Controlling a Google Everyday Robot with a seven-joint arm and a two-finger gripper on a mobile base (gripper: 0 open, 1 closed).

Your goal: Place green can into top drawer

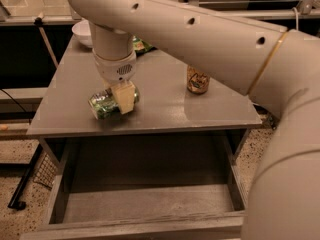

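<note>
Claw-type gripper [120,102] is shown lowered onto the green can [103,104], which is on its side near the front left of the table [165,111]. The claw's cream tip is seen set against the near side of the can; whether the claw is closed on the can cannot be told from this view. The can is seen at or just above the tabletop, not in the drawer.

The top drawer [150,206] is shown pulled out below the table's front edge, its flat grey bottom exposed and nothing seen lying in it. The step in hand is judged to be the carry of the can to the drawer, so the task is judged to be at an early stage. For the next move, a carry forward past the table edge would be called for, then a descent over the open drawer before release.

The arm [200,29] is shown reaching in from the right and crossing above the table, with the wrist [116,59] turned straight down over the can. A gold-brown can [198,80] is seen standing well apart to the right. A white bowl [82,31] and a green chip bag [142,45] are seen at the back of the table.
</note>
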